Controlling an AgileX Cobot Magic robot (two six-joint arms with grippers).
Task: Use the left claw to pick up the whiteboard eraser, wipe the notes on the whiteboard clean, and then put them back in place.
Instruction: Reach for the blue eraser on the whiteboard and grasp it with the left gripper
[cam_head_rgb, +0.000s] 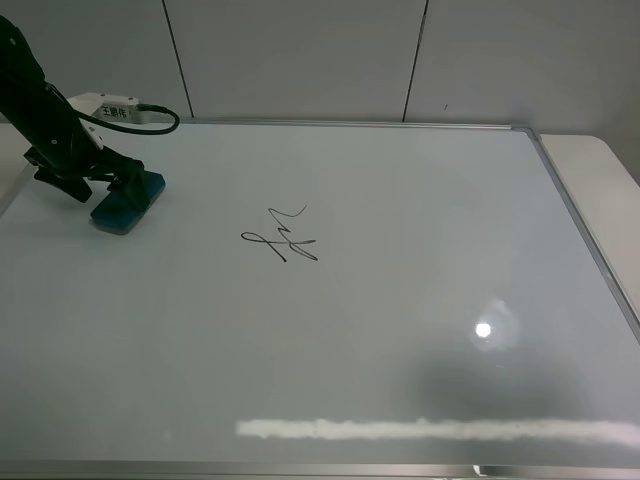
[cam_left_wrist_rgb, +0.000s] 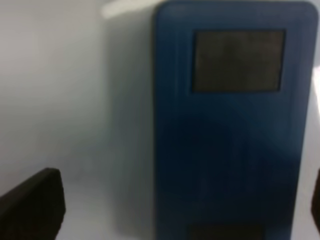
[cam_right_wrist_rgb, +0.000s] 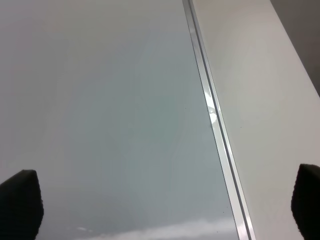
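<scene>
My left claw is down over the whiteboard, jaws spread wide and gripping nothing. The whiteboard eraser lies flat on the board between my two fingers. In the wrist view it sits close to one finger, with bare board showing between it and the other. I cannot tell whether the near finger touches it. The notes, a black scribble, lie well apart from these jaws, toward the middle of the board, unwiped. My right gripper hangs with its jaws released and wide, nothing between them. Beneath them runs the board's silver frame, with board on one side and pale table on the other.
</scene>
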